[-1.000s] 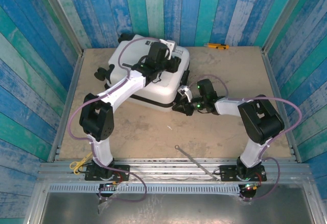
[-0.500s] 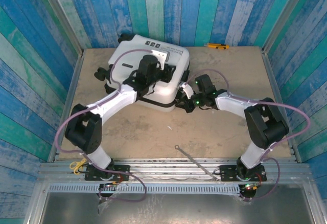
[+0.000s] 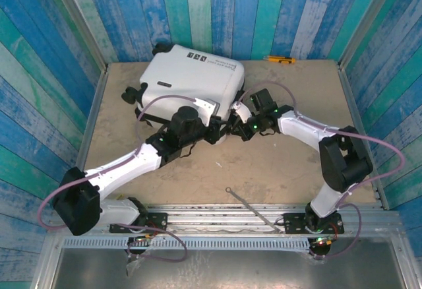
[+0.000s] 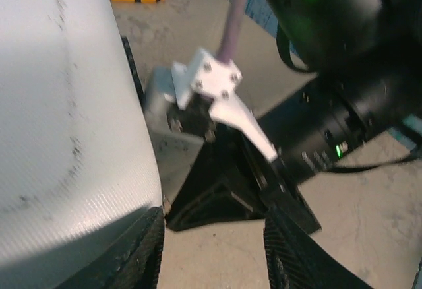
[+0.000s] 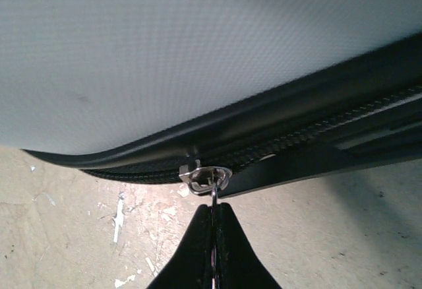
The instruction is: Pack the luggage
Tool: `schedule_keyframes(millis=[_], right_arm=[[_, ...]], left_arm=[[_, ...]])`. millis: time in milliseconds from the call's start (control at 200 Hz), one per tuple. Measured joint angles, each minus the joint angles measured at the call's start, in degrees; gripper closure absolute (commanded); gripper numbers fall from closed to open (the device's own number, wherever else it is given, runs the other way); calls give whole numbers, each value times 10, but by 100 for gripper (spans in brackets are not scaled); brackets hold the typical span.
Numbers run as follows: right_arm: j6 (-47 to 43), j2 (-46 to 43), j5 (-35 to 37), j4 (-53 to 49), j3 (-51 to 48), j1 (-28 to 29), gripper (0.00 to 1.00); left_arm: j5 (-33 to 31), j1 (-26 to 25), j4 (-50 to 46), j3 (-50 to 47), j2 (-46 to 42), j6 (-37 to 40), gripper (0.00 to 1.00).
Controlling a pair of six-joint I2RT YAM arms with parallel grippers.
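The luggage (image 3: 188, 81) lies flat and closed at the back of the table, white shell up; its shell fills the top of the right wrist view (image 5: 198, 45). My right gripper (image 5: 214, 210) is shut on the thin metal pull of the zipper slider (image 5: 206, 177), on the black zipper band at the case's near right corner (image 3: 236, 124). My left gripper (image 4: 214, 243) is open, well above the table at that same corner (image 3: 219, 130). Its left finger (image 4: 142, 249) is against the white shell (image 4: 59, 104). The right gripper's black fingers (image 4: 224, 183) sit just ahead of it.
A yellow and black cutter (image 3: 279, 59) lies at the table's back edge, right of the case. A thin metal rod (image 3: 247, 203) lies near the front edge, and yellow scissors (image 3: 100, 211) sit by the left base. Blue plank walls enclose the table.
My left arm came off the top of the case and moved to its near right corner, its jaws narrowing. My right gripper pinched fully shut and shifted slightly along the case edge.
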Motion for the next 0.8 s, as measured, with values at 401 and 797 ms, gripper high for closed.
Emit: schedule_keyframes(millis=[401, 797], right_arm=[[-11, 49, 41, -57, 82, -22, 100], [-5, 63, 6, 19, 71, -42, 99]], left_arm=[[-14, -8, -13, -2, 12, 9, 57], [-90, -46, 52, -4, 26, -44, 64]])
